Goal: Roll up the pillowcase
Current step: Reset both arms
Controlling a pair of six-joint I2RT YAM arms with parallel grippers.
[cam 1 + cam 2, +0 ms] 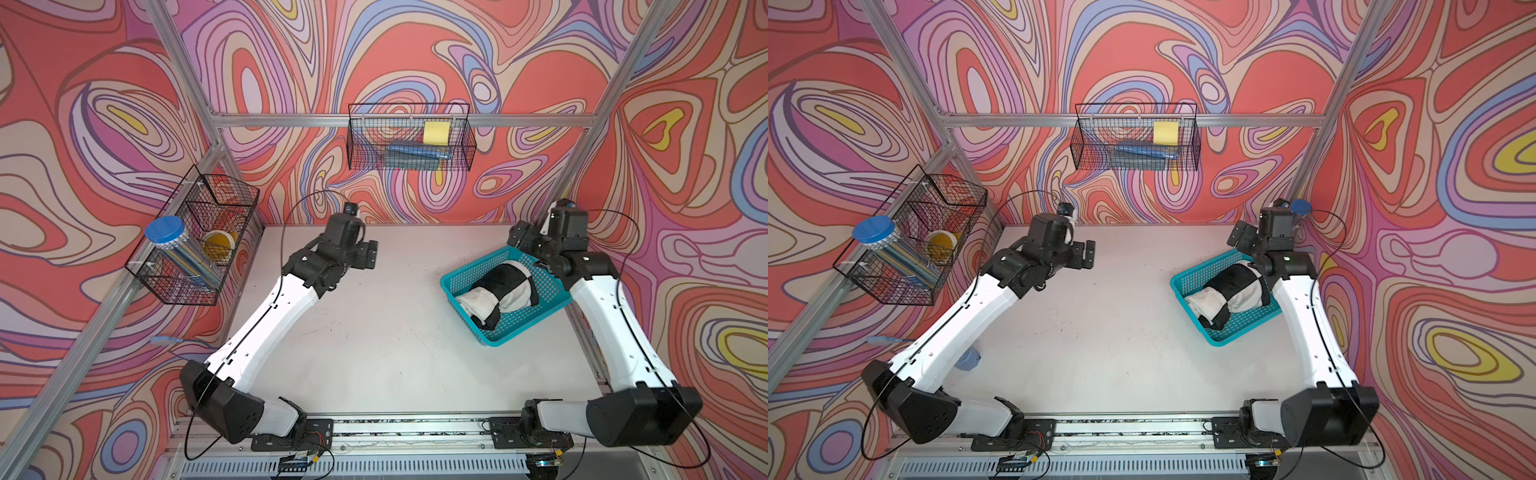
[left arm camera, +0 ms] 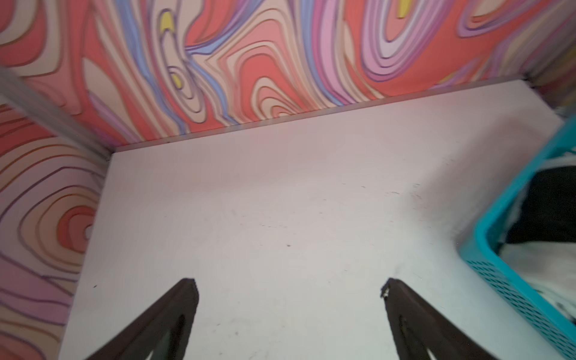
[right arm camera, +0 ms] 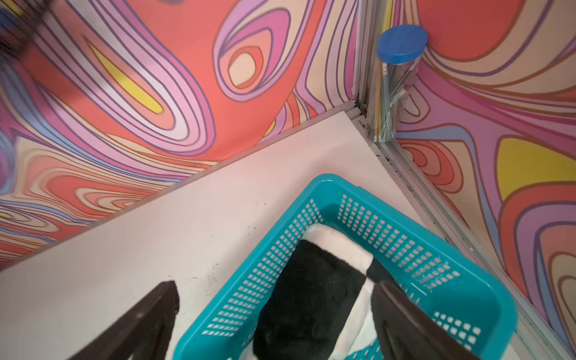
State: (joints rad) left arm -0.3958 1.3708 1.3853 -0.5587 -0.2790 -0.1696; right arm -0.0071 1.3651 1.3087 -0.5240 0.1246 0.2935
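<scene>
In both top views the fuzzy black-and-white checked pillowcase (image 1: 498, 293) lies loosely bundled inside the teal plastic basket (image 1: 463, 313). Left wrist: left gripper (image 2: 290, 286) spread over white table (image 2: 280, 202). Right wrist: right gripper (image 3: 277, 286) spread, empty, above the bundle. Rolling seems not yet done; arms still have work to do.

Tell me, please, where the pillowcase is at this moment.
In both top views the pillowcase lies bundled up inside the teal basket, on the right side of the table near the far right corner.
</scene>
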